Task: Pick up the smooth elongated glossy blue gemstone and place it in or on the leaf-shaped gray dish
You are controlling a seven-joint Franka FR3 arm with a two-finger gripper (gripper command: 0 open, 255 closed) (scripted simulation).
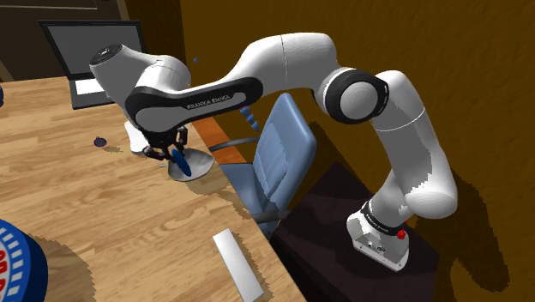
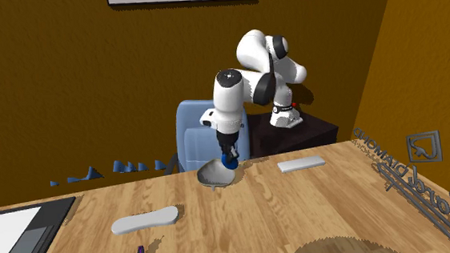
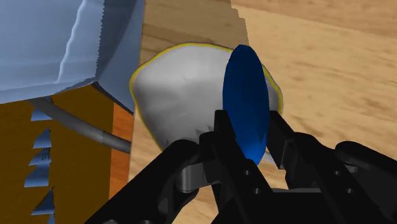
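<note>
Right at the gripper [image 3: 251, 130]: the black fingers [image 3: 224, 137] are pinched on the blue gemstone [image 3: 246, 95], a smooth, glossy, lens-shaped stone standing on end, one finger pressed to each flat side. Directly beneath the stone sits the gray dish [image 3: 184, 102], pale and softly lumpy, leaf-shaped with a thin yellowish rim. In the shoulder view the stone's lower tip [image 1: 182, 163] hangs over the dish [image 1: 199, 165]; whether it touches the dish, I cannot tell. The dish rests on the wooden table [image 1: 103, 206], its grain clear, right at the table's edge. Just past that edge beside the dish is the blue chair [image 1: 279, 159], padded back and thin gray frame, so that side is tight. On the dish's other sides there is open wood. A flat white slab [image 1: 237, 264] lies well apart from the dish along the same edge. A small purple object [image 1: 99, 141] sits near the dish, further in on the table. Beyond the dish, the open laptop [image 1: 90, 60] stands at the table's back edge.
</note>
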